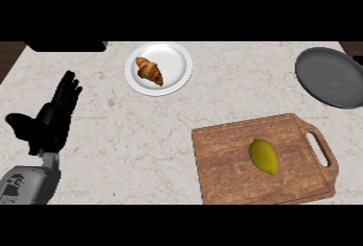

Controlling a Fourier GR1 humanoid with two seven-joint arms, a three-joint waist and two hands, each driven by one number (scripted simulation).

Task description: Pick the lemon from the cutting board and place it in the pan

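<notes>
While the lemon lies untouched near the middle of the cutting board, well apart from the pan at the counter's far right, only 1 hand is seen: the left hand is held at the left edge, fingers straight and spread, with nothing grasped. No right hand is shown. A roll off the board could be caused if the oval lemon is nudged off-centre during a grasp.

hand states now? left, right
Left hand: open, fingers straight, resting at the view's left, holding nothing.
Right hand: not in view.
</notes>
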